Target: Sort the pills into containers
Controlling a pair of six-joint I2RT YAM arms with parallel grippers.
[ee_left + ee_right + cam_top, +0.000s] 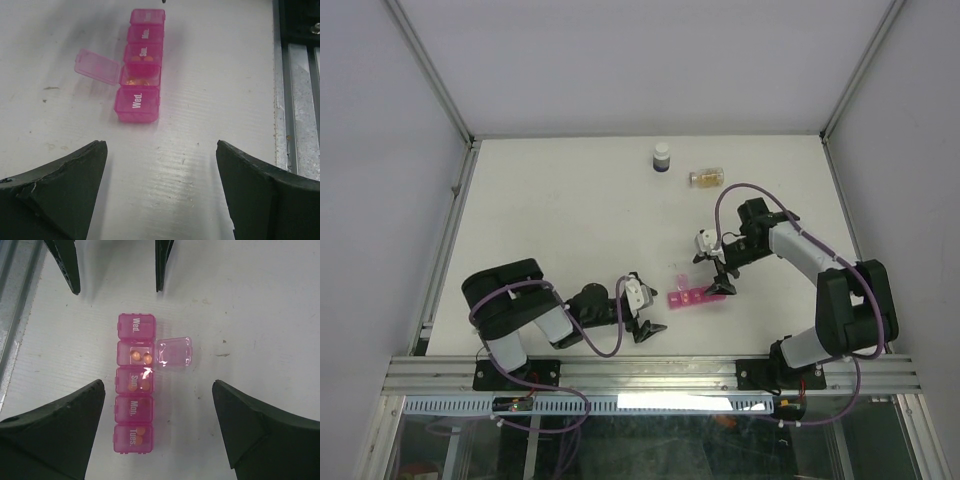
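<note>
Hovering directly above the pink pill organiser (134,412), the right claw (157,387) is spread wide and grasps nothing, its fingers standing well clear of the strip on either side. The left claw (161,145) sits low on the bench (550,210) just off the organiser's "Wed." end, facing it. It is likewise released and empty. Of the five compartments in the row, only the one next to "Wed." is open, its lid (174,351) flipped out flat to the side. Two of the pills (134,356) lie inside it, and more orange shows through the closed lids of "Sun." and "Tues." Whether "Wed." holds any cannot be told. Well beyond the organiser, at the far side of the bench, a small clear bottle (706,178) with orange contents lies on its side beside an upright dark bottle (662,157) with a white cap. The filling of this compartment looks done, so the step in hand is most likely shutting it. That calls for one fingertip to sweep the flap back over its hinge and press down until it snaps. The push must stay gentle and straight, since the light strip could skid or tip and spill the pills, and the other claw could brace the "Wed." end.
</note>
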